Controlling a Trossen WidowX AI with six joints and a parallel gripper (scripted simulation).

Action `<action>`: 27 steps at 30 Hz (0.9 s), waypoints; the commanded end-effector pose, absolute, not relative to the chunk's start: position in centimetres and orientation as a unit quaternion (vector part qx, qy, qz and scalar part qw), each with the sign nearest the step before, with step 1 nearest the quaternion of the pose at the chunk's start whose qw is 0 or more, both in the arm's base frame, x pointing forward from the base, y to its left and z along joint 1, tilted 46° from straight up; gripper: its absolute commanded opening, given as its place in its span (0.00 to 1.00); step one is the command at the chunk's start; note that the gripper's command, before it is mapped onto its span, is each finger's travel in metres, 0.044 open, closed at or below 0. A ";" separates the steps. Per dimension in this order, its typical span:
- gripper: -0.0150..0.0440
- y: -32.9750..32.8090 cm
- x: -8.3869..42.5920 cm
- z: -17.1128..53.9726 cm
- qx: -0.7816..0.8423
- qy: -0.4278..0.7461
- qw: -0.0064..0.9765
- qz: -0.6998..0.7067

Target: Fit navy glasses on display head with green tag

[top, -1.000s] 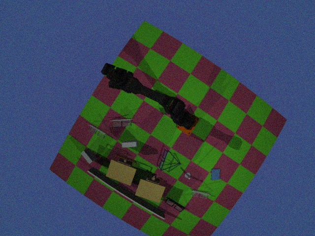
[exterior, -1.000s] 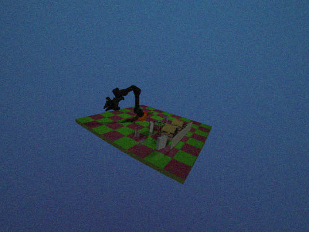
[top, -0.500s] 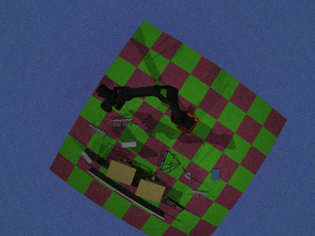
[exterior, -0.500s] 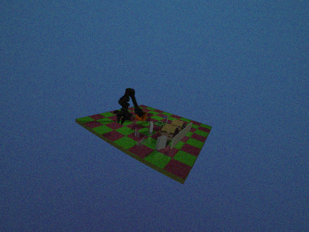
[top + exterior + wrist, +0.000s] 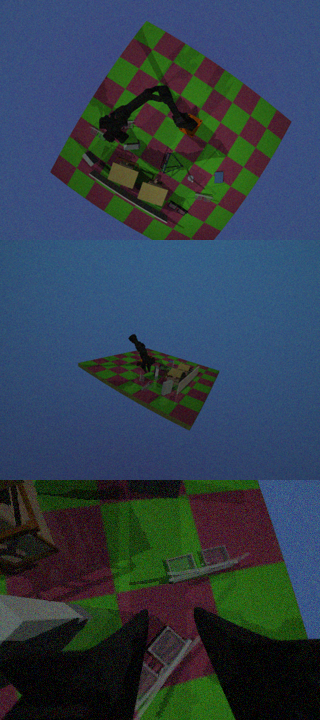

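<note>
The navy glasses (image 5: 166,163) rest near the middle of the checkered board, with their thin temples converging toward the right. Two display heads stand under tan tops (image 5: 123,175) (image 5: 153,193) (image 5: 175,372) (image 5: 184,366). Their faces are mostly hidden, and I cannot make out a green tag. My gripper (image 5: 147,369) (image 5: 171,612) points down, partly open and empty, away from the navy glasses. In the top view my arm hides the fingertips. Pale grey glasses (image 5: 168,646) lie below and beyond the fingertips.
More pale glasses (image 5: 97,133) (image 5: 200,571) lie nearby. A white block (image 5: 131,146) (image 5: 25,617) stands between my gripper and the heads. Another block (image 5: 88,159) and a long low wall (image 5: 129,197) flank the heads. Dark glasses (image 5: 177,207), pale glasses (image 5: 203,196) and a blue tile (image 5: 218,177) lie right.
</note>
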State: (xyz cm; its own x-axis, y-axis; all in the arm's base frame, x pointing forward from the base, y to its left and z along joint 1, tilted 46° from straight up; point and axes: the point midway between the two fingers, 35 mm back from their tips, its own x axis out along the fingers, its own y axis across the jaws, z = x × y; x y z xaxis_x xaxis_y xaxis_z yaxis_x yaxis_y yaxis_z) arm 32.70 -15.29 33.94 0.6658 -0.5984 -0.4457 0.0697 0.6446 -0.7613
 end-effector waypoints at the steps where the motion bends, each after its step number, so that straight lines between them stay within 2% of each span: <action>1: 0.59 -11.7 34.8 31.2 -0.347 0.369 0.847 -0.157; 7: 0.59 -5.3 36.9 26.4 -0.360 0.408 0.836 -0.079; 14: 0.59 -0.9 36.4 20.4 -0.333 0.475 0.813 -0.048; 20: 0.59 4.6 32.8 12.7 -0.328 0.566 0.755 -0.042; 27: 0.59 9.0 25.9 5.7 -0.395 0.627 0.664 -0.099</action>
State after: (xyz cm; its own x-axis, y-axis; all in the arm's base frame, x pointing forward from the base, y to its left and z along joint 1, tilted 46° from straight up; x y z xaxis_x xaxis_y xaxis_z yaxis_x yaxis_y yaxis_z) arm 28.73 7.76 7.90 0.2314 -0.5402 -0.8091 -0.3367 0.7358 -0.5876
